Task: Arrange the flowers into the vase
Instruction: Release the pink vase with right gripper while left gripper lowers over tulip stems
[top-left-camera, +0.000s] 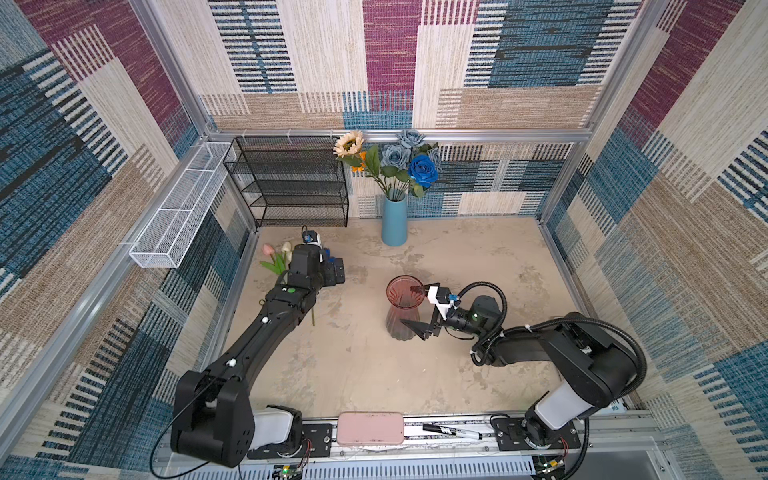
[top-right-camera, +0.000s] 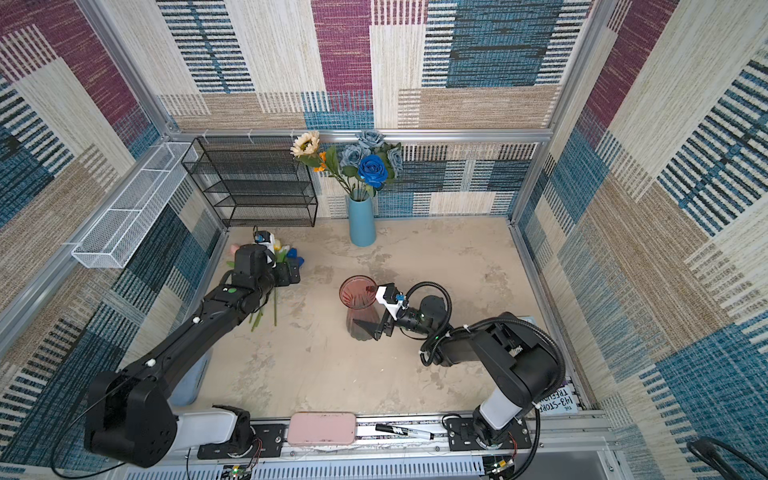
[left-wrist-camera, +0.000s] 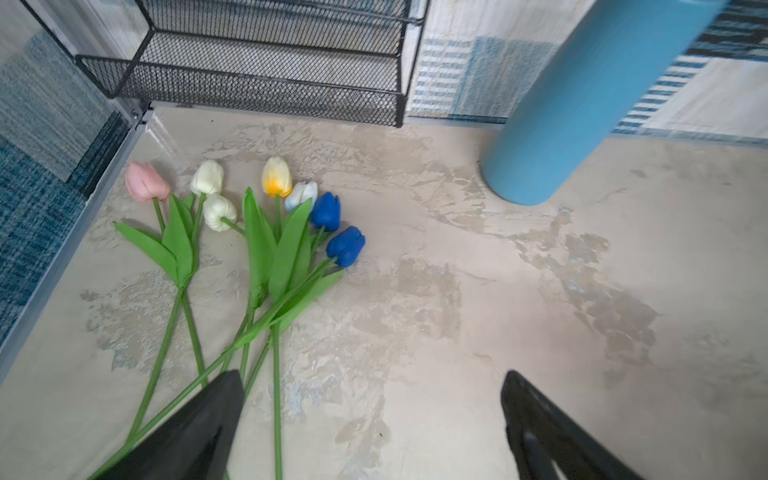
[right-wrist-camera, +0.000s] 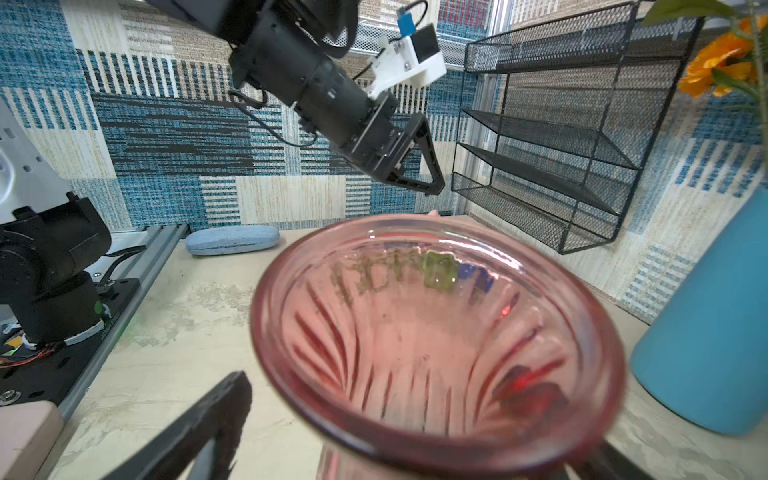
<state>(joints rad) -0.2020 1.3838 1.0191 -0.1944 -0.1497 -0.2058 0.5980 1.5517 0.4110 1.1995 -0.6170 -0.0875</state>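
While both arms hang over the bench, I note the layout.

Left claw: fingers wide apart, nothing between them. It sits above the stem ends of the tulips. In the left wrist view one finger overlaps the stems; it does not touch them.

Tulips: lying flat on the bench in the far left corner, just in front of the black mesh rack. I count one pink, two white, one yellow, one pale blue-white and two dark blue. The heads point toward the rack and the stems cross each other.

Right claw: fingers apart, one on each side of the pink vase. I cannot tell whether either finger touches the glass.

Pink vase: upright, mid-bench, well apart from the tulips.

Blue vase: upright at the back wall, just right of the rack. It holds the roses and the sunflower.
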